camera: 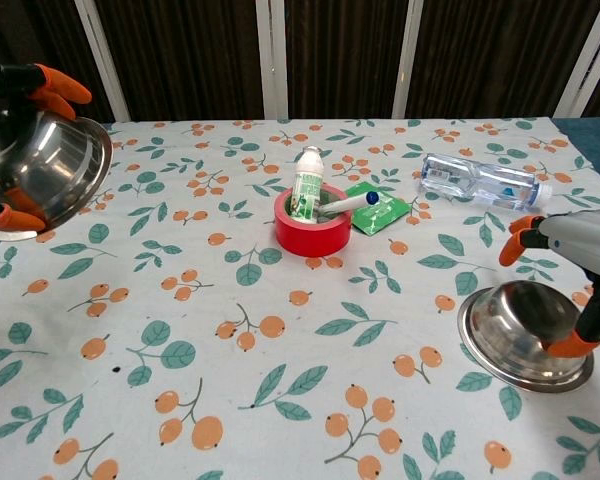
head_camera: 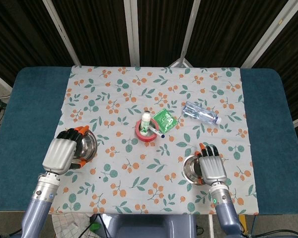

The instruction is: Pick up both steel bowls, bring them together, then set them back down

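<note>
The left hand [head_camera: 59,152] is grasping 1 steel bowl [camera: 42,172] at about 8 o'clock on the floral cloth [head_camera: 114,89], its orange-tipped fingers [camera: 56,88] curling over the top of the rim while a lower fingertip is pressing the bottom edge, so the bowl is sitting tilted between them, clear of the cloth, its hollow facing toward the cloth's centre. The right hand [head_camera: 212,167] is hovering over the other steel bowl [camera: 520,335] at about 5 o'clock; that bowl is lying upside down on the cloth, and the fingers are spreading around its far and right sides with nothing clasped in them. At the centre, a red tape roll [head_camera: 145,133] is holding a small white bottle [camera: 306,184] and a pen [camera: 348,203], with a green packet [head_camera: 165,120] just beside it at 1 o'clock and a clear water bottle [head_camera: 200,112] lying farther out at 2 o'clock.
</note>
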